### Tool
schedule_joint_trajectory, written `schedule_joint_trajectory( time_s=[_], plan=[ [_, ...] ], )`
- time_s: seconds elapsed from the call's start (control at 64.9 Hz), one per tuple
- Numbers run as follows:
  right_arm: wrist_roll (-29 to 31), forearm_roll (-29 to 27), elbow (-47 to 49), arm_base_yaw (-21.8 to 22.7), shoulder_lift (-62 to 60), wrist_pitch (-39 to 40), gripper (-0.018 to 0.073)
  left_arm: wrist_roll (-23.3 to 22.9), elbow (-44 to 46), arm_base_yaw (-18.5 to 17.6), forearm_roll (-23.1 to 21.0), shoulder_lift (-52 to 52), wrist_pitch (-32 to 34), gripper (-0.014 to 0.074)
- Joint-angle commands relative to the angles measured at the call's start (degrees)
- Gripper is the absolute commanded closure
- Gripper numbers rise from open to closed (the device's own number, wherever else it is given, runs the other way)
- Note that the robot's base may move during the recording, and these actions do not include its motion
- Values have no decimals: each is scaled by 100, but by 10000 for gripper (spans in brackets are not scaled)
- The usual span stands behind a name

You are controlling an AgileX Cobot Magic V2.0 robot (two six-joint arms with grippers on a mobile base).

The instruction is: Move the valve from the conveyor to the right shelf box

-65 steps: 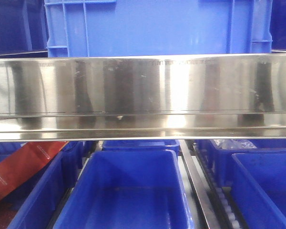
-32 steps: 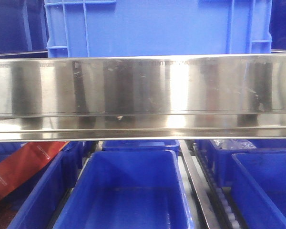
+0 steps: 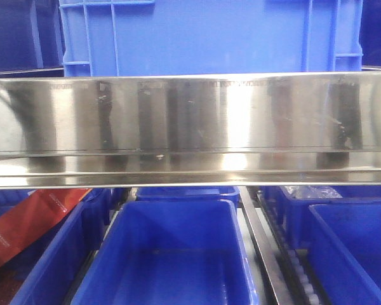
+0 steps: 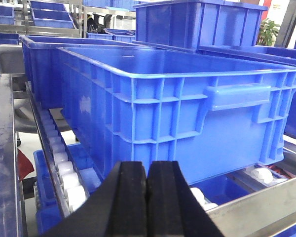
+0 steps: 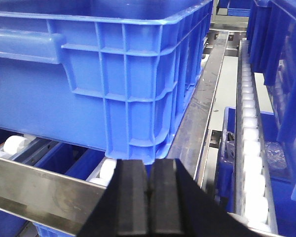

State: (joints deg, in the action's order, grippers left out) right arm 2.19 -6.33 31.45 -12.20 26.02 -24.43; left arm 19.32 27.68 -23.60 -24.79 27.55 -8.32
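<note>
The valve and the conveyor are out of view. In the left wrist view my left gripper (image 4: 148, 195) is shut, its black pads pressed together with nothing between them, just in front of a large blue crate (image 4: 187, 98) on white rollers. My right gripper (image 5: 149, 197) is likewise shut and empty, below the corner of a blue crate (image 5: 89, 74) and above a steel rail (image 5: 34, 190). The front view looks into a shelf; a blue box (image 3: 359, 254) sits at the lower right.
A broad shiny steel beam (image 3: 190, 127) crosses the front view, with a blue crate (image 3: 209, 35) above it. Below are a middle blue box (image 3: 168, 254), a left one (image 3: 51, 267) and a red strip (image 3: 32, 222). Roller tracks (image 5: 251, 148) run between the boxes.
Only the reflections on the steel beam shift slightly; the boxes hold still.
</note>
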Motion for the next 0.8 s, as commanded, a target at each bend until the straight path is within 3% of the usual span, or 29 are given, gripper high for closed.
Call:
schedule_joint_trajectory(
  time_s=[0.0, 0.108, 0.277, 0.432, 0.632, 0.786],
  plan=[
    [30, 39, -15, 21, -27, 87, 727, -1, -11, -8, -54, -37, 119, 707],
    [30, 69, -23, 21, -119, 87, 727, -1, -11, -8, -54, -37, 119, 707],
    [30, 968, -623, 176, -691, 807, 727, -1, -11, -8, -54, -37, 119, 707],
    [30, 894, -1548, 584, -1190, 1988, 727, -1, -11, -8, -54, -37, 131, 707],
    [30, 584, -2420, 1315, -1541, 2345, 727, -1, -11, -8, -54, -37, 160, 707],
    [18, 552, -2957, 1523, -1709, 3051, 727, -1, -11, -8, -54, -37, 160, 707]
  ],
)
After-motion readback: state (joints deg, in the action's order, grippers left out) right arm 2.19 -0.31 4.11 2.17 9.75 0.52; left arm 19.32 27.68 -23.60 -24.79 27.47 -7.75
